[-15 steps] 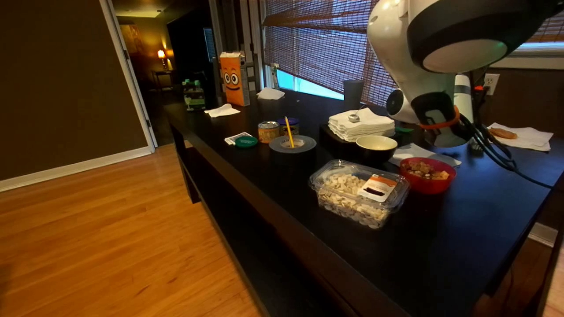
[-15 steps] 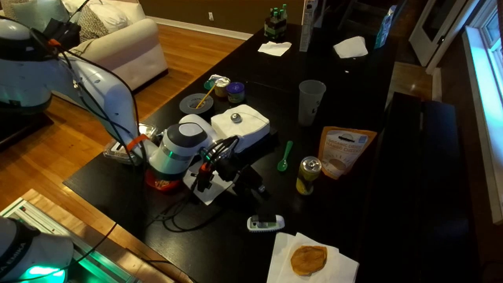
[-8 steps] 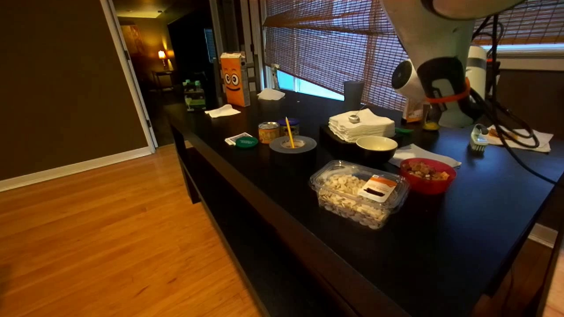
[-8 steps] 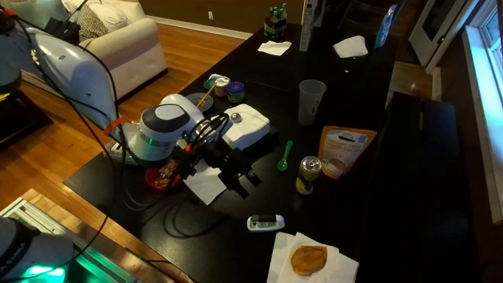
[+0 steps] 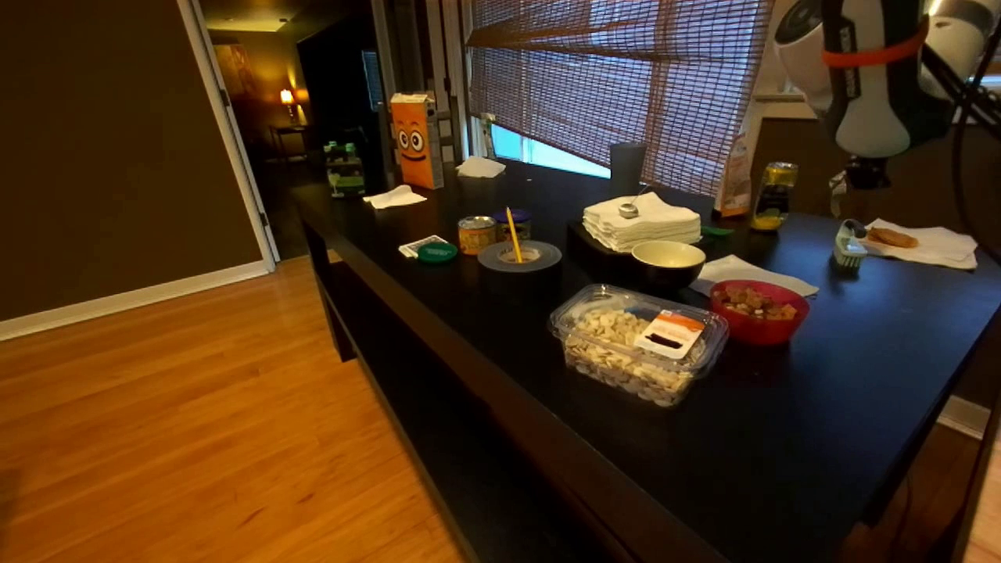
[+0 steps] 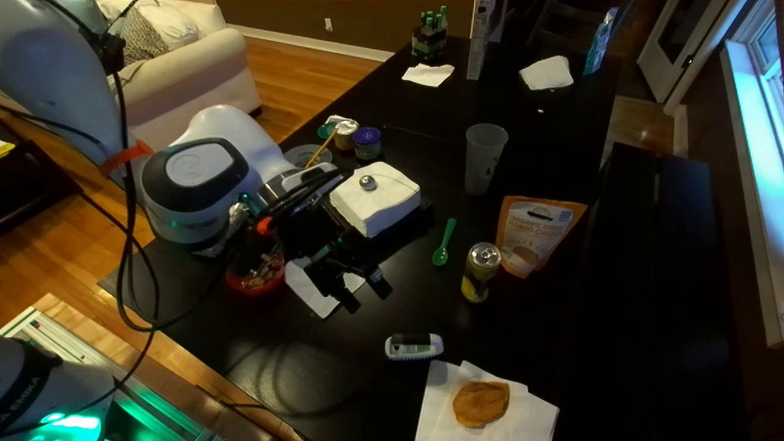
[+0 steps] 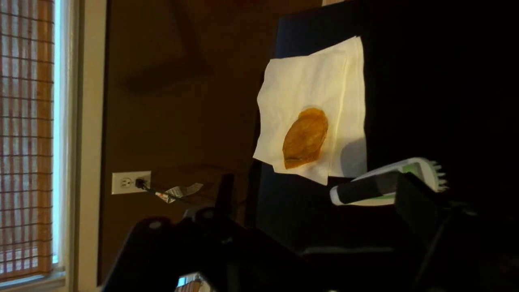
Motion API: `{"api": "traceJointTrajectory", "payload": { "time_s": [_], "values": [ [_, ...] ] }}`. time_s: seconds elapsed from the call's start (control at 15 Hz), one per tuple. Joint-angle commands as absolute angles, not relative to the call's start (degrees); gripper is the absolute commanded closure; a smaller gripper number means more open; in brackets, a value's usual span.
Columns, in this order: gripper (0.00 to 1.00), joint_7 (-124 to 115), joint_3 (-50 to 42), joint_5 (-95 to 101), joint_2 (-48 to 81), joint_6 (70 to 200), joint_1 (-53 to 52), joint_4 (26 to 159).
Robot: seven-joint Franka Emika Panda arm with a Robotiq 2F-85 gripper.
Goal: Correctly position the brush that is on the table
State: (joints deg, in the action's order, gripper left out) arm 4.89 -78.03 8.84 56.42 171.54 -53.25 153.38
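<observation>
The brush, white and green with a black grip, lies on the dark table. It shows in both exterior views, beside a napkin. Its short bristles run along its lower edge there; I cannot tell whether it rests on them or on its side. In the wrist view the brush is at centre right, partly hidden by a finger. My gripper is open and empty, raised above the table and away from the brush. In the wrist view the fingers of the gripper are wide apart.
A napkin bearing a brown dried piece lies beside the brush. A yellow can, an orange pouch and a green spoon stand or lie nearby. A red bowl and clear plastic box are below the arm.
The arm has risen and drawn back, and the gripper has turned, its fingers now clearly apart. The brush has not moved; it now shows fully where the arm hid it in an exterior view.
</observation>
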Motion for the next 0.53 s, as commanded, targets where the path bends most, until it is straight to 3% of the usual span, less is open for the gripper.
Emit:
{"api": "traceJointTrajectory", "payload": {
  "time_s": [0.0,0.13,0.2,0.47],
  "values": [
    [0.00,13.46,-85.51,11.28,43.27,172.39,-55.93,157.86],
    [0.00,16.65,-88.63,11.59,38.97,172.34,-56.88,158.23],
    [0.00,12.48,-85.26,10.37,46.58,171.72,-55.30,156.44],
    [0.00,15.01,-87.52,11.16,40.94,171.76,-55.79,157.10]
  ]
}}
